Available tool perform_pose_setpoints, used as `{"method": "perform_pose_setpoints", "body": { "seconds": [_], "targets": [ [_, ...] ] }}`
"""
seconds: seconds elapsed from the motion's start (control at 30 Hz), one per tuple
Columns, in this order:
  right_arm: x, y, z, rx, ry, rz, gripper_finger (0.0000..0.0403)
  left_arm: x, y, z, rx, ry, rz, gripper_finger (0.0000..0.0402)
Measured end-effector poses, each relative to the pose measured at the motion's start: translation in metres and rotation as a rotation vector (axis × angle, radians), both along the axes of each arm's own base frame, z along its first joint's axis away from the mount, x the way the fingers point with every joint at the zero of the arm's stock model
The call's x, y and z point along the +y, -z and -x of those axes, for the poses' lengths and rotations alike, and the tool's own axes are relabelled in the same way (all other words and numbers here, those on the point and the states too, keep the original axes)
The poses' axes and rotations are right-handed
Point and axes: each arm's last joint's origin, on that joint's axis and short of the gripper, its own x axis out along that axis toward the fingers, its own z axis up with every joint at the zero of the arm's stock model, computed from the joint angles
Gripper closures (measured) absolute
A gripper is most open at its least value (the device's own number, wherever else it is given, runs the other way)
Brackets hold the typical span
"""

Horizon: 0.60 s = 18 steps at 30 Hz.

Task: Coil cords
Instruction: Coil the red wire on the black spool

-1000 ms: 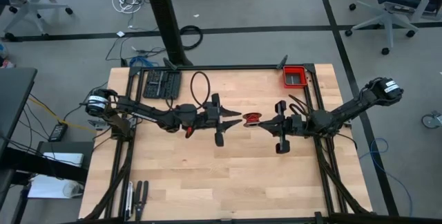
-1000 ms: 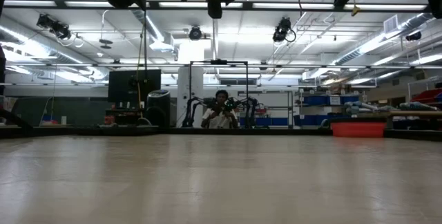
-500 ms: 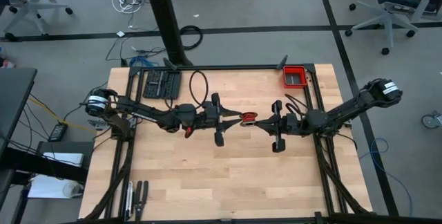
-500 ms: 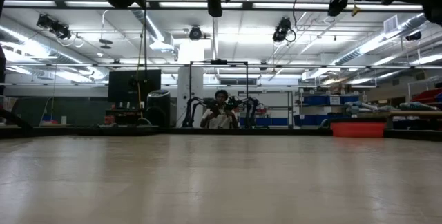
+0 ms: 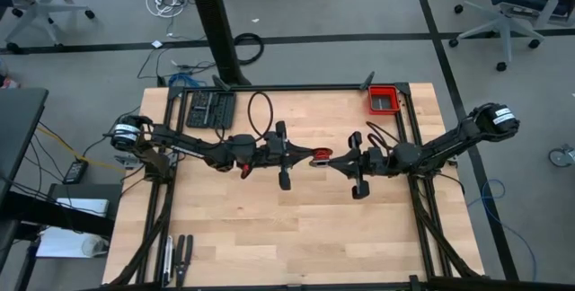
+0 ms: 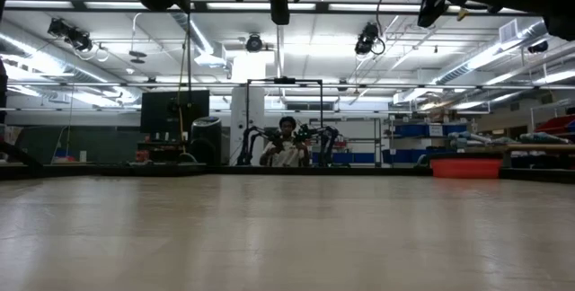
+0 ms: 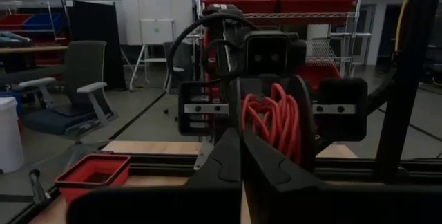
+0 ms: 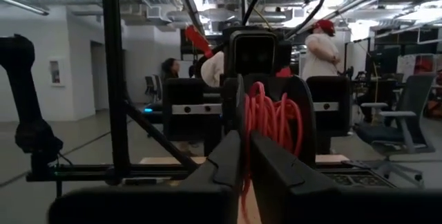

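Both tools meet above the middle of the tabletop (image 5: 296, 228), tip to tip, with the red cord (image 5: 320, 156) bundled between them. From where I stand, the left tool (image 5: 306, 155) is clenched tight, its fingers pressed together on the coiled bundle; its wrist camera shows the loops of red strand right behind its closed fingers (image 7: 228, 162). Whether the right tool (image 5: 332, 159) grips the coil or has let go, I cannot tell; a loose strand hangs down between its fingers (image 8: 231, 162). The bundle hangs in the air, clear of the wood. A black cable loop (image 5: 260, 111) lies toward the far edge beside a dark parts tray (image 5: 209, 109), and a red bin (image 5: 384, 100) sits at the far right corner. A person (image 6: 286, 145) sits in the room beyond.
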Motion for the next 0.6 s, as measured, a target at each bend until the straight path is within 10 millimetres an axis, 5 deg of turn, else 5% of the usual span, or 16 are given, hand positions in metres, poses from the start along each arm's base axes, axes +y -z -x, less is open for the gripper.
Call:
{"method": "perform_pose_setpoints", "body": {
  "seconds": [0.33,0.6],
  "targets": [
    [0.014,-0.018,0.021,-0.041,0.132,0.019,0.0323,0.000,0.002,-0.001,0.011,0.002,0.002,0.0400],
    [0.042,0.007,0.030,0.207,0.399,0.037,0.0340,0.002,0.000,0.000,-0.004,-0.094,0.028,0.0401]
  ]
}}
